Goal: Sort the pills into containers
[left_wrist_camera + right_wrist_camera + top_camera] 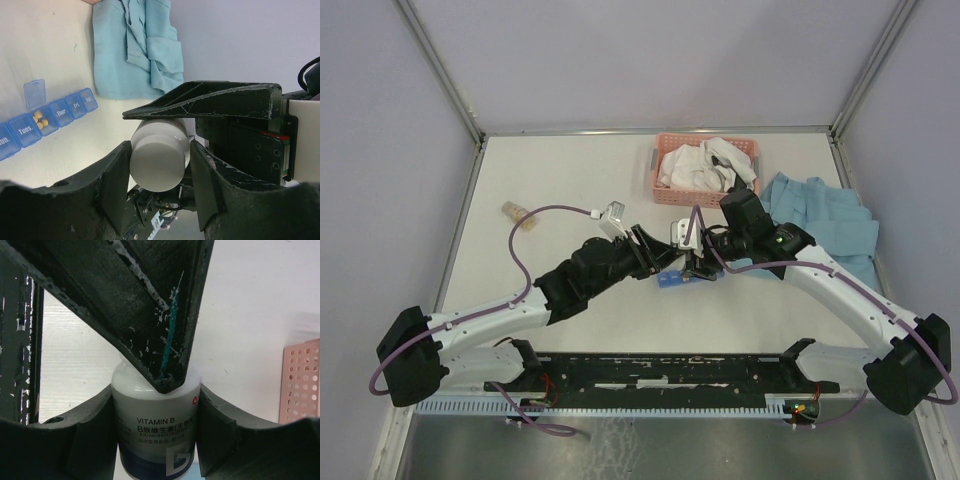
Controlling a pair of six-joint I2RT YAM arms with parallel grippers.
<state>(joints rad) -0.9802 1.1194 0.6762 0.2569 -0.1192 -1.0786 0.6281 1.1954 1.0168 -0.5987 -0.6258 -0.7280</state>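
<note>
When I looked through the cameras, my right claw (156,390) was holding the vitamin bottle (157,435) by its body, one finger tight on each side. My left claw (160,150) sat narrow around the white cap (160,167). Both pads were still closing on it, so I didn't take that as a grip yet.

The blue pill strip (27,132) lay flat on the table (570,180), just near and a bit left of where the two claws met. Its long side seemed to run left to right, but the arms hid most of it from above. I thought my right claw was the nearer one, though both were close. One small lid (34,93) stood up, and yellow pills (40,119) sat in that box. The other lids I could see were down.

With the cap off, I judged the bottle's mouth had to tip toward the near left, over an open box.
</note>
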